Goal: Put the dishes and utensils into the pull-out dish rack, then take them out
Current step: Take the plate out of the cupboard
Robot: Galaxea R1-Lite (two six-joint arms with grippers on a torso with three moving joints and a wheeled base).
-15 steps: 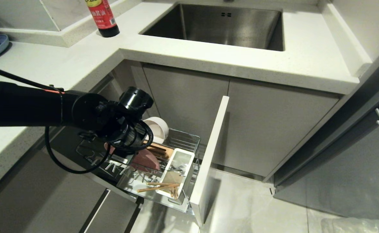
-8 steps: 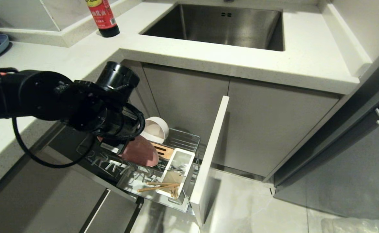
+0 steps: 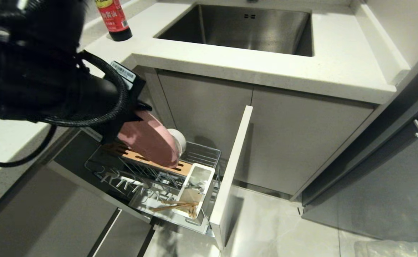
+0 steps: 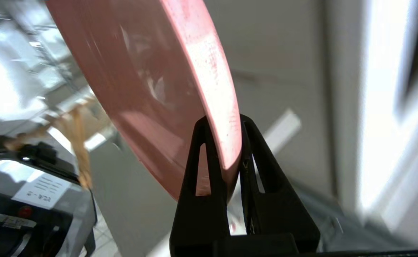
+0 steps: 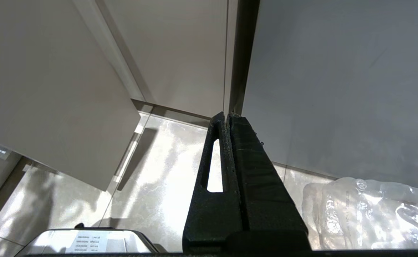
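A kitchen corner is seen from above, with the pull-out dish rack (image 3: 166, 178) drawn out below the counter. The unloading stage is judged to be under way: the pink divided plate (image 3: 152, 141) is held in the air above the rack's slotted wooden board (image 3: 159, 162), clear of the wires. It is pinched by its rim between the closed fingers of the left gripper (image 4: 224, 123), one finger on each face. The plate is carried on edge and tilted, its long axis slanting from the gripper near the counter edge down toward the rack's front panel (image 3: 232, 171), the lower rim hanging just above the board.

Left to be removed are the cream-white bowl (image 3: 178, 139), seen partly behind the plate at the rack's back, and the chopsticks (image 3: 173, 205), lying across the white utensil caddy (image 3: 194, 191). The spoon cannot be made out clearly.

The right gripper (image 5: 228, 117) is parked near the floor, its fingers pressed together on nothing.
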